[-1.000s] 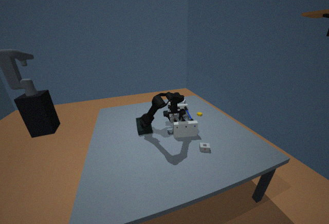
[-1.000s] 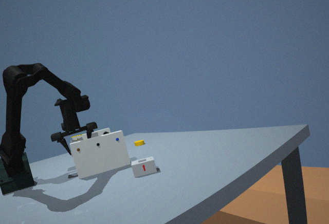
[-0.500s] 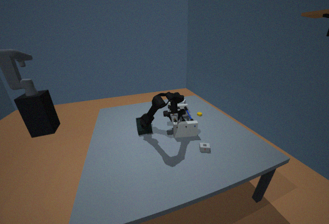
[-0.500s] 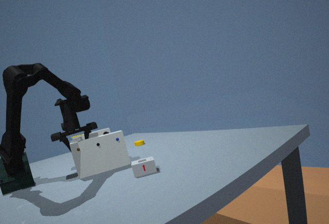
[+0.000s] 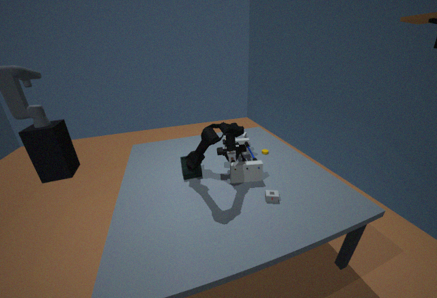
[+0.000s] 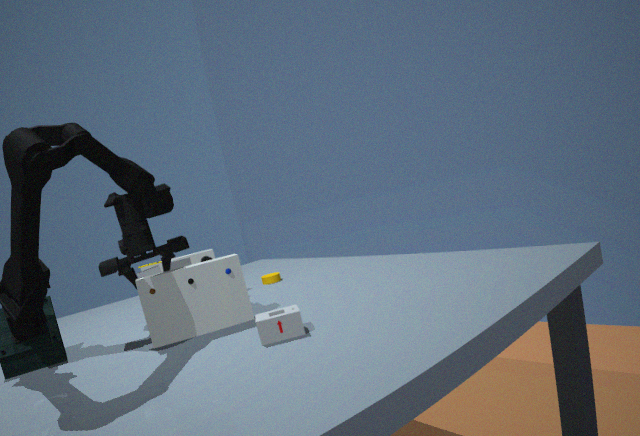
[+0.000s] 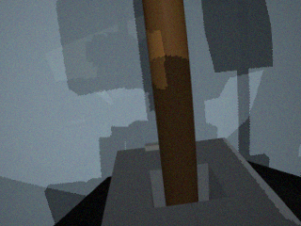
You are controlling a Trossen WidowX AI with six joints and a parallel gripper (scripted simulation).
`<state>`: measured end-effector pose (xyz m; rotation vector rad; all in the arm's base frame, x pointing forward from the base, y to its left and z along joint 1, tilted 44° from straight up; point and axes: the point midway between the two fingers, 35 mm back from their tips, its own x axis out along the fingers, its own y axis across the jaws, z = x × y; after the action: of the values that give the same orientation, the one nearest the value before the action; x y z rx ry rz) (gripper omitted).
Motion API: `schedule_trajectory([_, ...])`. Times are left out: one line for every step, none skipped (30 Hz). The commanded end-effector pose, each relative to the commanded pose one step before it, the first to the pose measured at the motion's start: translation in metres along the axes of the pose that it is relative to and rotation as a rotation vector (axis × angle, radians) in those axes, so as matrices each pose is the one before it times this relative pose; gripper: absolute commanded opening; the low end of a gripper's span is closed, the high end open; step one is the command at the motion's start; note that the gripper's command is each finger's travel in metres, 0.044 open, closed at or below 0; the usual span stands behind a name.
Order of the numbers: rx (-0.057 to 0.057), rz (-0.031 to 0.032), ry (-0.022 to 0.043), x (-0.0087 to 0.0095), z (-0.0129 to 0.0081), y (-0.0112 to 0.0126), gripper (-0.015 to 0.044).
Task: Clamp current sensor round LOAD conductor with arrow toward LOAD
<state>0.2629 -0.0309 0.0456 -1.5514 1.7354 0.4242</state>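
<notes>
Wrist view, fingers (image 6: 166,261) (image 5: 243,156) half-open, gripping grey sensor (image 7: 134,188) (image 5: 231,154)

"What sort of table is it?"

"A flat grey-blue table (image 5: 176,245) (image 6: 413,307) (image 7: 23,137), with a dark leg (image 5: 349,247) (image 6: 573,364) showing under one corner."

"And what sits right on it?"

"A dark green base plate (image 5: 198,174) (image 6: 59,346), and near it an upright white front panel (image 5: 255,173) (image 6: 219,297), with a white rear panel (image 5: 243,141) (image 6: 202,255) behind."

"Anything smaller?"

"A white block (image 5: 272,198) (image 6: 292,329) with a red arrow on its side, near the front panel but apart in the top view. A yellow disc (image 5: 265,152) (image 6: 270,278) lies flat, well apart from the base plate."

"Shadows?"

"Yes, a long bent one across the tabletop."
</notes>
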Motion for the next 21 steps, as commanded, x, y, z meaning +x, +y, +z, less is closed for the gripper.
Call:
schedule_trajectory([-0.0075,-0.05717,0.00281,-0.00187,-0.00051,0.00049,0.0043])
schedule_trajectory([-0.0009,-0.02533,0.00054,-0.00082,0.00006,-0.00011,0.0017])
schedule_trajectory([-0.0007,-0.02771,0.00077,-0.00094,0.00001,-0.00010,0.0000])
schedule_trajectory([-0.0003,-0.02883,0.00100,-0.00104,-0.00005,-0.00009,0.0000])
schedule_trajectory([0.0000,-0.02314,0.00095,-0.00087,-0.00009,-0.00006,0.0000])
schedule_trajectory([0.0001,-0.01398,0.00064,-0.00055,-0.00008,-0.00003,0.0000])
schedule_trajectory([0.0023,0.04994,-0.00432,0.00176,0.00102,-0.00001,0.0000])
schedule_trajectory([0.0000,0.00000,0.00000,0.00000,0.00000,0.00000,0.0000])
schedule_trajectory([0.0000,0.00000,0.00000,0.00000,0.00000,0.00000,0.0000])
schedule_trajectory([0.0000,0.00000,0.00000,0.00000,0.00000,0.00000,0.0000])
schedule_trajectory([0.0000,0.00000,0.00000,0.00000,0.00000,0.00000,0.0000])
schedule_trajectory([0.0000,0.00000,0.00000,0.00000,0.00000,0.00000,0.0000])
schedule_trajectory([0.0000,0.00000,0.00000,0.00000,0.00000,0.00000,0.0000])
schedule_trajectory([0.0000,0.00000,0.00000,0.00000,0.00000,0.00000,0.0000])
schedule_trajectory([0.0000,0.00000,0.00000,0.00000,0.00000,0.00000,0.0000])
schedule_trajectory([0.0000,0.00000,0.00000,0.00000,0.00000,0.00000,0.0000])
schedule_trajectory([0.0000,0.00000,0.00000,0.00000,0.00000,0.00000,0.0026])
schedule_trajectory([0.0000,0.00000,0.00000,0.00000,0.00000,0.00000,0.0053])
schedule_trajectory([0.0000,0.00000,0.00000,0.00000,0.00000,0.00000,0.0079])
schedule_trajectory([0.0000,0.00000,0.00000,0.00000,0.00000,0.00000,0.0105])
schedule_trajectory([0.0000,0.00000,0.00000,0.00000,0.00000,0.00000,0.0131])
